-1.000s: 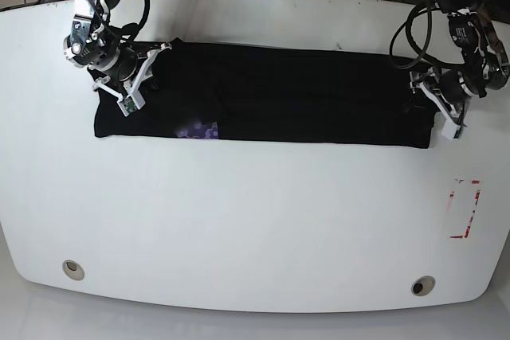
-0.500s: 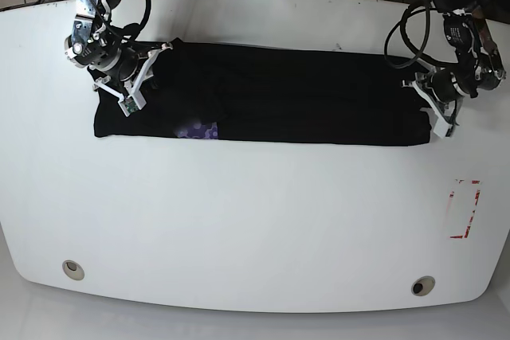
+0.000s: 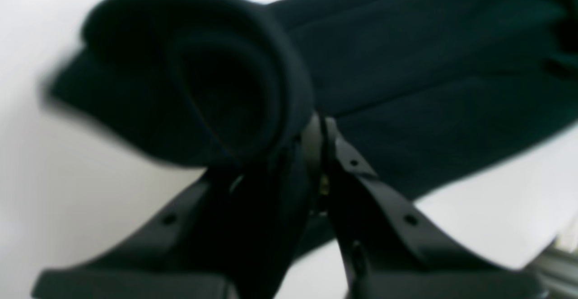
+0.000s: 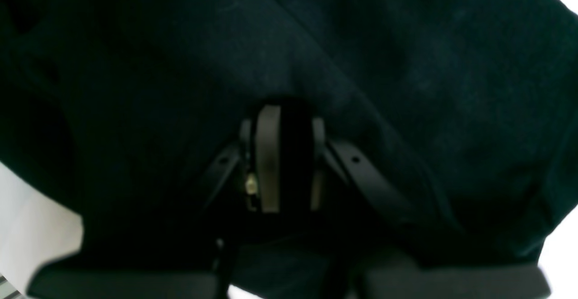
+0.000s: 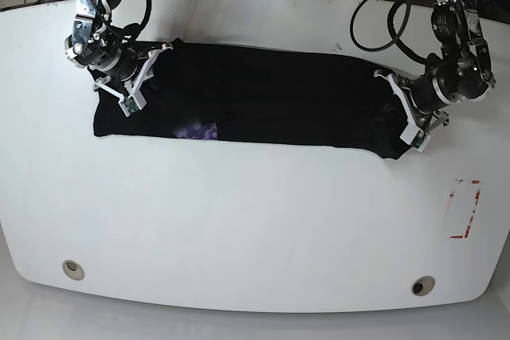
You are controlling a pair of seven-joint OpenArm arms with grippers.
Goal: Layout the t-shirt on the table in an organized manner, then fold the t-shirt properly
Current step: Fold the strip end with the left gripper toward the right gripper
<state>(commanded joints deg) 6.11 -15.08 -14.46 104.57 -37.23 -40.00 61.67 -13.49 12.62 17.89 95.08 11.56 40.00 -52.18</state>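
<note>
Now, we judge the step in hand to be bringing one end of the strip inward over itself; how we can do this well:

- We see the black T-shirt point(image 5: 279, 101) lying as a long folded band across the upper part of the white table point(image 5: 239, 228), its purple patch point(image 5: 196, 130) near the lower edge.
- We should carry the lifted end low and level toward the middle, so that the long edges of the band meet and do not twist.
- We should lay it down gently and let go only when the cloth is flat, because a quick release could leave a crooked corner.
- We would keep the other end quiet, so the band does not slide.
- About the jaws: the left gripper point(image 3: 319, 163) has its fingers nearly together, clamped on the T-shirt, with a raised loop of cloth beside them.
- The right gripper point(image 4: 291, 163) is down at the other end, touching the T-shirt. Its fingertips stand a little apart, with dark cloth between and around them; whether they pinch it, we cannot tell.
</note>
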